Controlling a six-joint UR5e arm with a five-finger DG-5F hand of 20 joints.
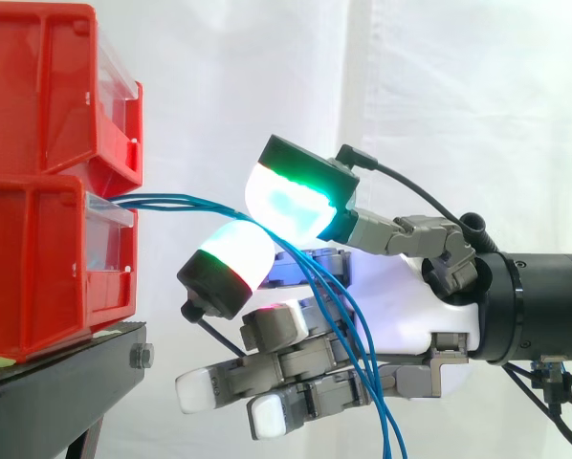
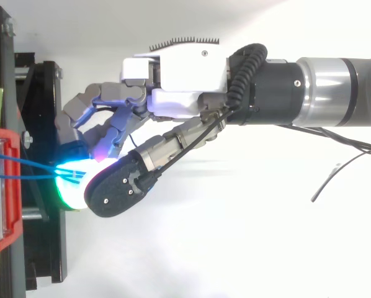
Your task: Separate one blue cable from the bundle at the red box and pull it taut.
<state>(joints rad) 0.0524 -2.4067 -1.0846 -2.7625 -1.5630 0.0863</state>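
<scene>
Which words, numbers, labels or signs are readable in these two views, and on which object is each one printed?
None: no text can be read in either view.
The clear label strips on the red bins show no legible print.
The hand and the blue cables show no words or numbers.

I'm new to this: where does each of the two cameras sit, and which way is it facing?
Side view: beside the work at its height, looking level at the red bins on the black stand; the hand and arm enter from the right.
Top view: above, looking down; hand and arm reach in from the right.
Shared: the hand pinching blue cables at the bins.
</scene>
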